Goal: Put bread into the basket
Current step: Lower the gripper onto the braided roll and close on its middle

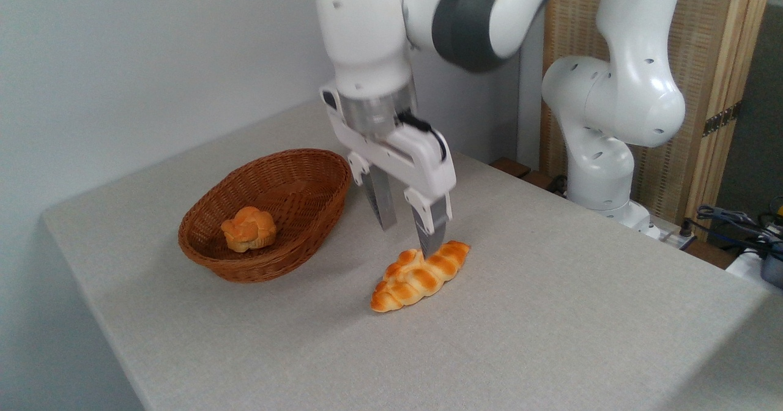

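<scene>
The white two-finger gripper (pixel 408 236), fingers apart, hovers at centre frame over the long braided golden-orange bread (pixel 419 275) lying on the grey table (pixel 550 325), right of the reddish-brown oval wicker basket (pixel 306 178) holding a small round orange bun (pixel 249 229).

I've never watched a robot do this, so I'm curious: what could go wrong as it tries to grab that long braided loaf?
The gripper is open, and its fingers sit roughly over the middle of the bread. Gripped there, the loaf might still tilt or slip. One finger seems to come down on top of the loaf and may press it instead of straddling it. The basket already holds a small bun, so the loaf could land on it.
</scene>
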You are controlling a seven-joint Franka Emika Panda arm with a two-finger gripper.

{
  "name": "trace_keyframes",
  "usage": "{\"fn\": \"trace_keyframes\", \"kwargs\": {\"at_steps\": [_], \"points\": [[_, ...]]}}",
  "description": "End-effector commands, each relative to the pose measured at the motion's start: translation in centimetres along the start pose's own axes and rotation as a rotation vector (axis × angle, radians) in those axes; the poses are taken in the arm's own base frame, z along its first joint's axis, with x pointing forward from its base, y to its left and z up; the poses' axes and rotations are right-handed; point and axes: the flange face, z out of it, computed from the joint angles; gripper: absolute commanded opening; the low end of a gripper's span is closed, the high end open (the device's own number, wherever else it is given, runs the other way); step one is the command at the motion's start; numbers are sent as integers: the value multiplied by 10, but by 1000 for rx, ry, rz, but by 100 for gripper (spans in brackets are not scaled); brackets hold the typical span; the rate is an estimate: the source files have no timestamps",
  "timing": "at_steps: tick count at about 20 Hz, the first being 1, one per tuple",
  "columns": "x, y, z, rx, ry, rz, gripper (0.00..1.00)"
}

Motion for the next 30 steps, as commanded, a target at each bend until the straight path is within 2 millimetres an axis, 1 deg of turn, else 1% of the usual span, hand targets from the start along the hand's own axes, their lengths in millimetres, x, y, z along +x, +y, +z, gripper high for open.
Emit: {"fn": "trace_keyframes", "kwargs": {"at_steps": [1,3,5,6,7,8,9,11,12,13,20,23,30], "points": [[-4,5,32,15,22,25,100],[-6,7,48,23,26,50,100],[-5,7,59,19,19,59,100],[-5,6,60,24,18,61,100],[-5,6,60,31,11,66,97],[-6,5,60,38,6,71,90],[-6,5,60,43,5,73,72],[-4,4,61,45,5,75,42],[-4,4,61,45,5,79,32],[-4,4,62,44,4,85,28],[-5,3,63,41,1,94,29],[-4,3,59,42,2,94,29],[-4,2,62,36,-5,108,28]]}}
